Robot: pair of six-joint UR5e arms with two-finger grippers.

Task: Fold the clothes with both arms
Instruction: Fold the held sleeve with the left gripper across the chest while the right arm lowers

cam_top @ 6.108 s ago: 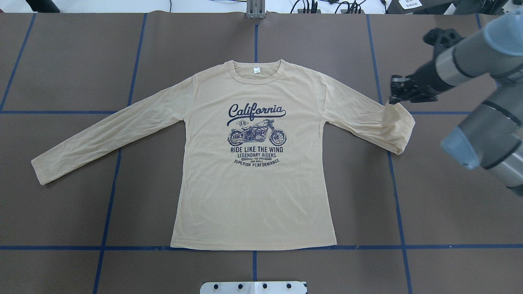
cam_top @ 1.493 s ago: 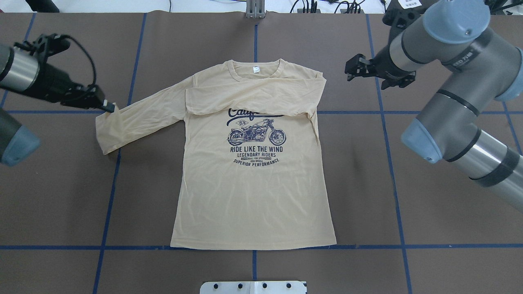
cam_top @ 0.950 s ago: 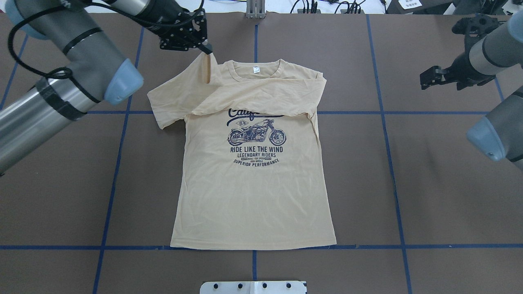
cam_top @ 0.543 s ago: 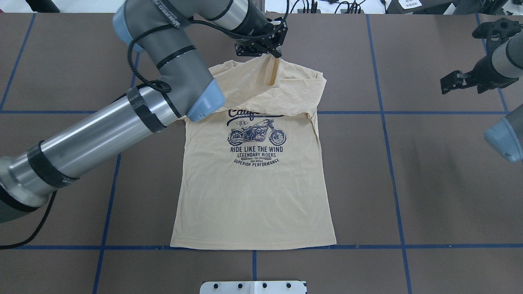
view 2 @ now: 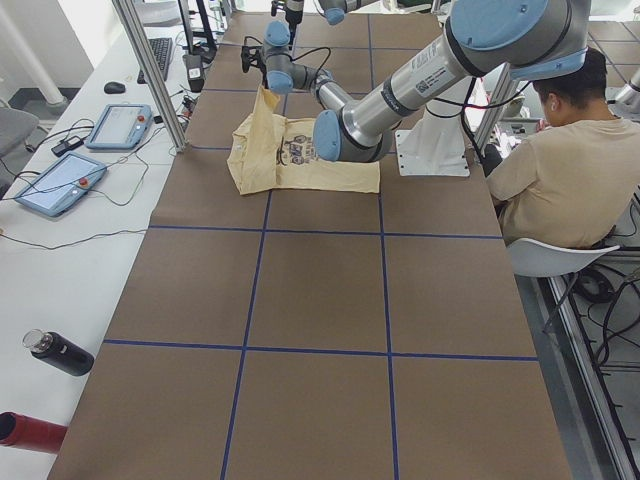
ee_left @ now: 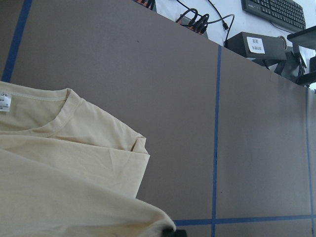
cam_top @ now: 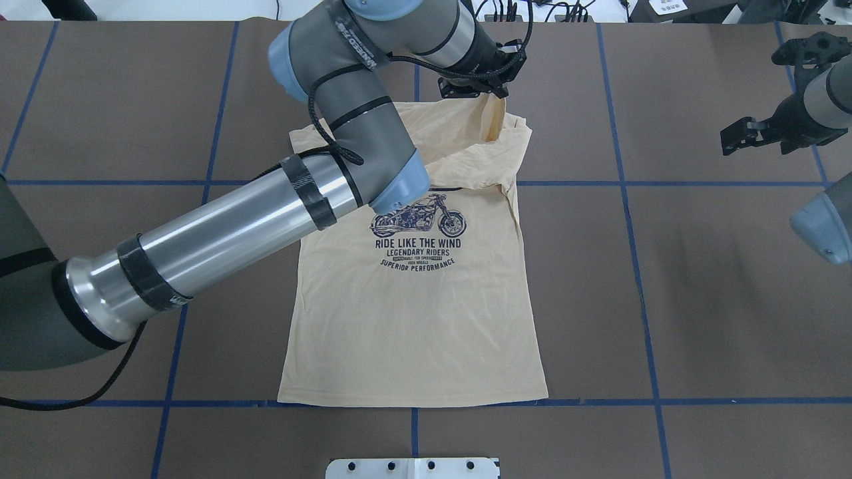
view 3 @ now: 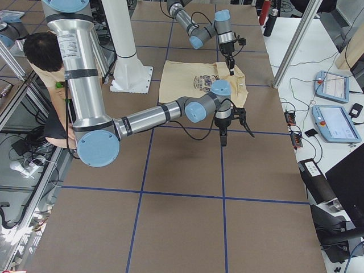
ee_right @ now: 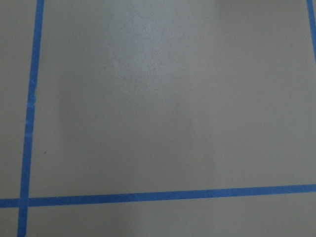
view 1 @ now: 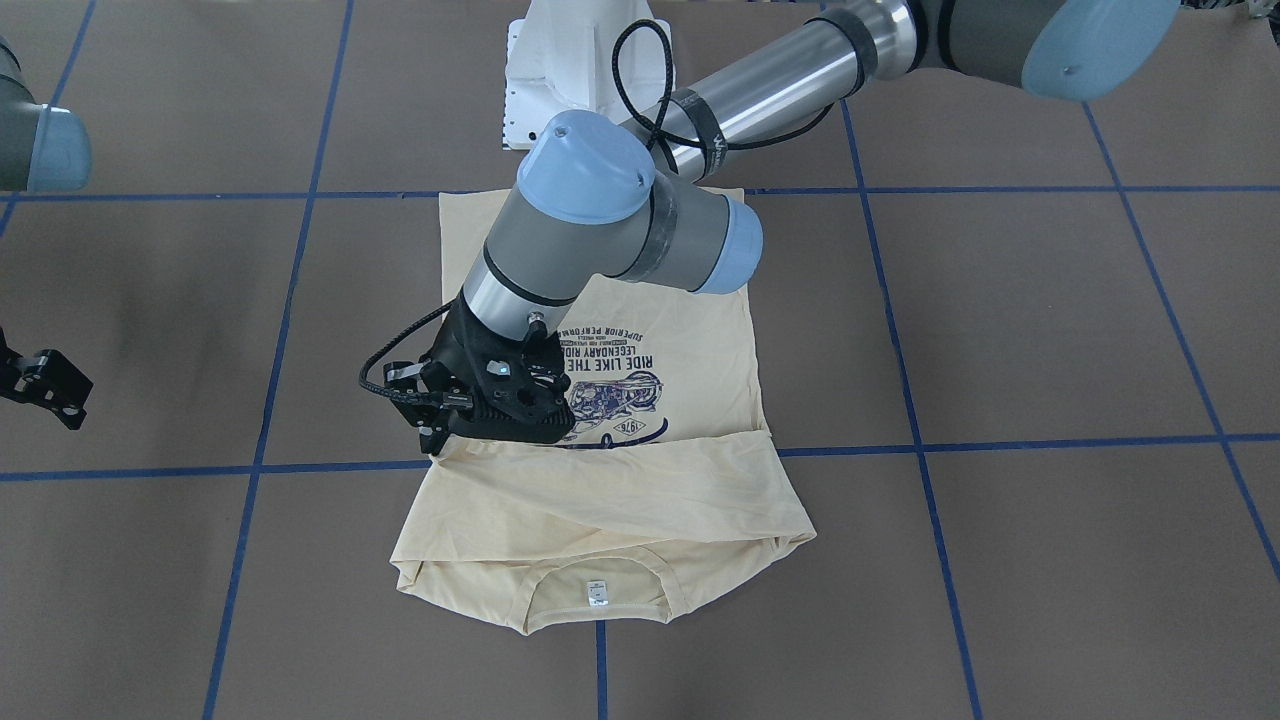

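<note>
Across it goes: half a second back my left claw (cam_top: 496,101) was over the collar, now it's above the far right shoulder of the pale cream-yellow long-sleeved jersey shirt (cam_top: 413,319) with the navy motorcycle print, lying mid-table toward the far edge of the brown, blue-taped table (cam_top: 665,299). I'm clenched on the sleeve (cam_top: 493,123), cloth dangling. The danger, I reckon: thin jersey slipping my pinch, my drag rucking the other sleeve (cam_top: 479,163) folded beneath, or an overshoot dropping the cuff off the body. Left arm stretches diagonally over the print, wrist pointing down. Right claw (cam_top: 737,136) hangs spread and empty over bare table to the shirt's right.
</note>
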